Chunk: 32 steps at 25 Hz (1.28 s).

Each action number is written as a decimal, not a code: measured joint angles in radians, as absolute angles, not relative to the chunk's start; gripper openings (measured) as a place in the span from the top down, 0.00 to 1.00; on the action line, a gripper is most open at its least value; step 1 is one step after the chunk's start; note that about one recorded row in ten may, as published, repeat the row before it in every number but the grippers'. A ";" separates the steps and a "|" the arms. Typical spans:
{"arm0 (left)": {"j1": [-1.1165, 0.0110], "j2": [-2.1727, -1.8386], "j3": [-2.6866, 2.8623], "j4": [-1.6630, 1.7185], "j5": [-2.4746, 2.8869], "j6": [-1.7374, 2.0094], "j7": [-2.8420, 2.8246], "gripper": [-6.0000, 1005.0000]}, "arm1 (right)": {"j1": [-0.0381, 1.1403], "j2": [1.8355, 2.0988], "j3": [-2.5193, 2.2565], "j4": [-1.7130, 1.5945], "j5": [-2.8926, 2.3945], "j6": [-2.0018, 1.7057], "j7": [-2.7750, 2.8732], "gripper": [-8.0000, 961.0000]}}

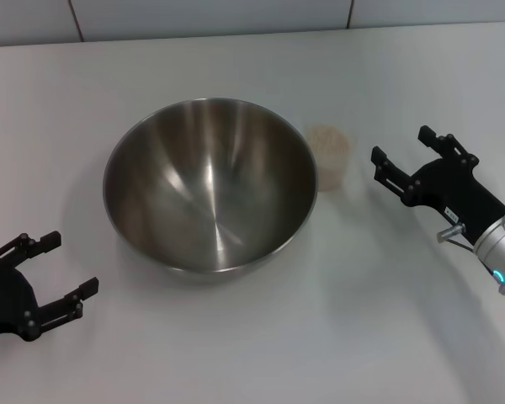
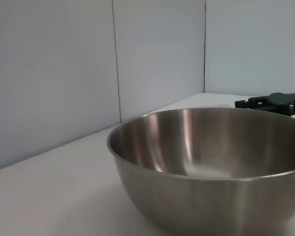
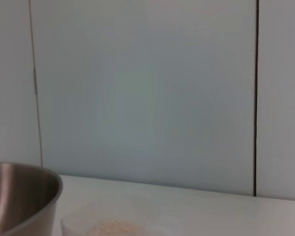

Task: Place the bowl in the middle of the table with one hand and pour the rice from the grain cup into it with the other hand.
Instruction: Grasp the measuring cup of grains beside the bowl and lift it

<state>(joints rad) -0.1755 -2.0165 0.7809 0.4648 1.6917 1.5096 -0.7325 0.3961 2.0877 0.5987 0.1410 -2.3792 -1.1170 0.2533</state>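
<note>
The steel bowl (image 1: 209, 183) stands empty in the middle of the white table (image 1: 261, 337). It shows at the lower right of the left wrist view (image 2: 211, 167) and at the edge of the right wrist view (image 3: 19, 196). The clear grain cup (image 1: 330, 156) stands upright just right of the bowl, full of rice (image 1: 329, 140); the rice also shows in the right wrist view (image 3: 113, 228). My right gripper (image 1: 401, 150) is open, a short way right of the cup, not touching it. My left gripper (image 1: 67, 265) is open and empty at the front left, apart from the bowl.
A grey panelled wall (image 1: 236, 17) runs along the table's far edge. The right gripper's fingers also show beyond the bowl in the left wrist view (image 2: 273, 102).
</note>
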 joint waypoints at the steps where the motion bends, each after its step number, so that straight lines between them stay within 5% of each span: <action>1: -0.177 -2.016 0.781 0.465 1.697 1.509 -0.733 0.17 | 0.401 2.088 0.604 0.145 -2.379 -1.103 0.253 0.14; 32: -0.188 -2.019 0.781 0.465 1.713 1.510 -0.736 0.17 | 0.460 2.086 0.612 0.155 -2.378 -1.023 0.253 0.14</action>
<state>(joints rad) -0.1884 -2.0187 0.7807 0.4647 1.7135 1.5103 -0.7364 0.4596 2.0864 0.6121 0.1546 -2.3775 -1.0233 0.2531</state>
